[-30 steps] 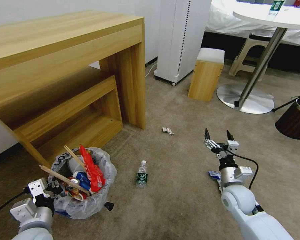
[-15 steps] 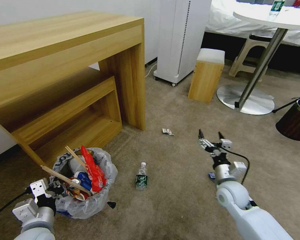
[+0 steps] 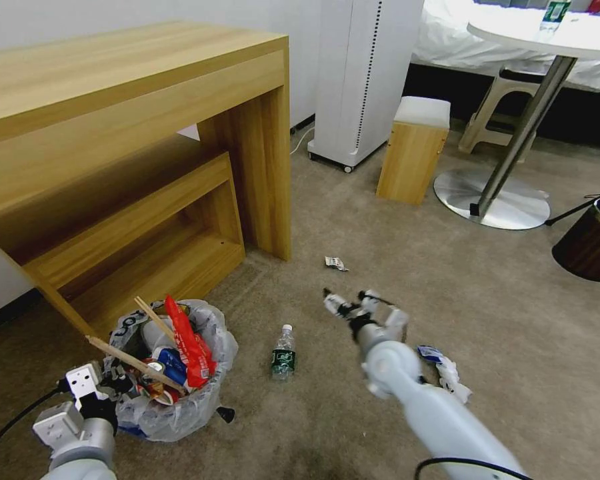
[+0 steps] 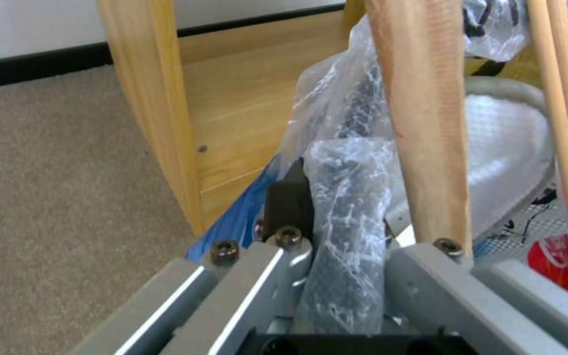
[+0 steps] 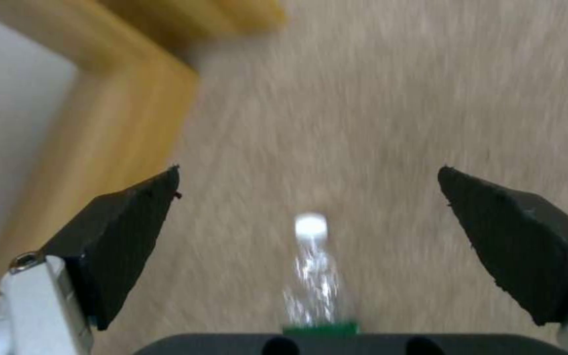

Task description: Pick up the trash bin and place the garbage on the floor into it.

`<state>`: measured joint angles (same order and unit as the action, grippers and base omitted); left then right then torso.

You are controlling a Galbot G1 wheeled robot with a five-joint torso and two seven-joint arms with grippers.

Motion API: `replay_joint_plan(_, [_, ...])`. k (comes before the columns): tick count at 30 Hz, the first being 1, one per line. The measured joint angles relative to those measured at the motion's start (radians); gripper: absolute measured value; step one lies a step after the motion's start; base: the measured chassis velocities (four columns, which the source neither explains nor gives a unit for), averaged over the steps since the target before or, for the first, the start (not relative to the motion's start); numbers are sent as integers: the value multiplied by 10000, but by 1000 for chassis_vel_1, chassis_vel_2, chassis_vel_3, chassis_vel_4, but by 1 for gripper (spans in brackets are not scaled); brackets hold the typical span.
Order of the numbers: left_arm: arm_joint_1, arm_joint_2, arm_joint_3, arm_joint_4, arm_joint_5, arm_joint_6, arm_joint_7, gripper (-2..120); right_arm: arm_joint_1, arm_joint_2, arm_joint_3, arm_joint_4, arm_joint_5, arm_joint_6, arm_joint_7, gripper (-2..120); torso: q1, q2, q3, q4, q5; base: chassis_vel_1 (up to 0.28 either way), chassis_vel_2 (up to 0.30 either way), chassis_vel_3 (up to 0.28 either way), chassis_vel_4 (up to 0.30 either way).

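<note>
The trash bin, lined with a crinkled bag and stuffed with red wrappers, cans and wooden sticks, is at the lower left of the head view. My left gripper is shut on its bag-covered rim, beside a wooden stick. A small green-labelled bottle lies on the floor just right of the bin. My right gripper hovers open a little beyond and right of the bottle. In the right wrist view the bottle lies between the spread fingers of the right gripper. Other garbage: a small wrapper and a white-blue packet.
A wooden desk with a low shelf stands behind the bin. Farther back are a white appliance, a small wooden stool, a round table's metal base and a dark brown bin at the right edge.
My right arm has swung left and lower, bringing the open gripper over toward the bottle and uncovering the white-blue packet. The bin and left gripper have shifted slightly.
</note>
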<state>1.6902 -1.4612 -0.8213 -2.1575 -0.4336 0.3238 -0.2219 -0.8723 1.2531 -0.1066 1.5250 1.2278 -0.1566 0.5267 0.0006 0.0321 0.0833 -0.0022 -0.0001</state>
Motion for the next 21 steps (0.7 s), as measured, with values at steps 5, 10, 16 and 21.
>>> replay_joint_plan(5, [-69,-104,24,104,111,-19,5,1,484,693,-481,-585,280,-925,1209,100,0,0,0,1,-1,0,0,0,0])
replay_joint_plan(10, [-136,-177,33,182,194,-81,15,1,575,981,-995,-1298,-245,-1733,2116,100,0,0,0,-1,-3,0,0,0,0])
replay_joint_plan(16, [-145,-196,44,198,210,-134,33,1,868,1209,-1673,-2222,-983,-1995,2129,100,0,0,0,-1,-1,0,0,0,0])
replay_joint_plan(21, [-129,-198,36,203,207,-211,104,1,1515,1384,-2516,-2895,-1578,-1913,1678,100,0,0,0,0,-1,0,0,0,0])
